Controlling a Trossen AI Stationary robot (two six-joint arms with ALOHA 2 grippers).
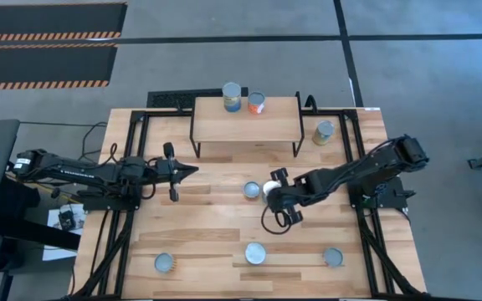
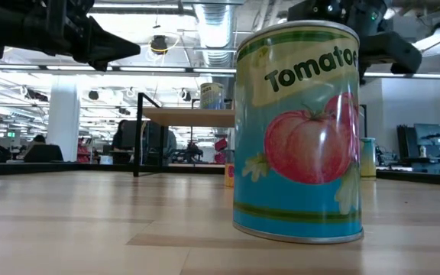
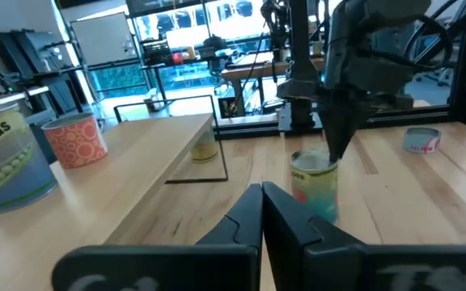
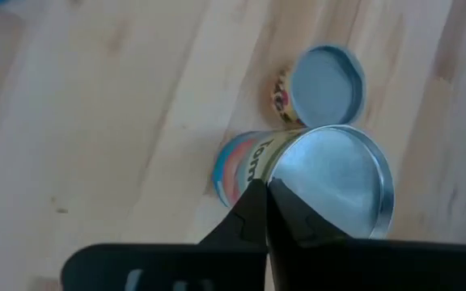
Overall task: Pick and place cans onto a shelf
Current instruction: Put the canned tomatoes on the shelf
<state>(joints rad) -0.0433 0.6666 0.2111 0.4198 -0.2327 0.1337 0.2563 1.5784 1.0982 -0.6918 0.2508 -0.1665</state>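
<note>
A: Start big. The shelf [image 1: 245, 125] sits at the upper centre of the high view with two cans on its back edge, a blue-labelled one [image 1: 232, 97] and an orange-red one [image 1: 257, 103]. Most of its top is bare, so I'd judge there is plenty of landing room.

B: And the loose cans?

A: One [image 1: 324, 132] stands right of the shelf, three along the bottom of that view [image 1: 165, 263] [image 1: 255, 253] [image 1: 333, 257], and two at the centre: a tomato can [image 4: 314, 174] with another [image 1: 250, 191] just beside it.

B: How will they handle?

A: Probably stiff, smooth-walled and slippery; weight I cannot tell. Grip the round side at mid-height, not the rim.

B: The tools?

A: The right gripper [image 4: 263, 212] hangs over the tomato can, fingers pressed together, holding nothing. The left gripper [image 1: 188, 171] waits at centre left, also pressed together and empty.

B: Risks?

A: The neighbouring can crowds one side, and the shelf's black legs [image 1: 194, 138] edge the approach.
</note>
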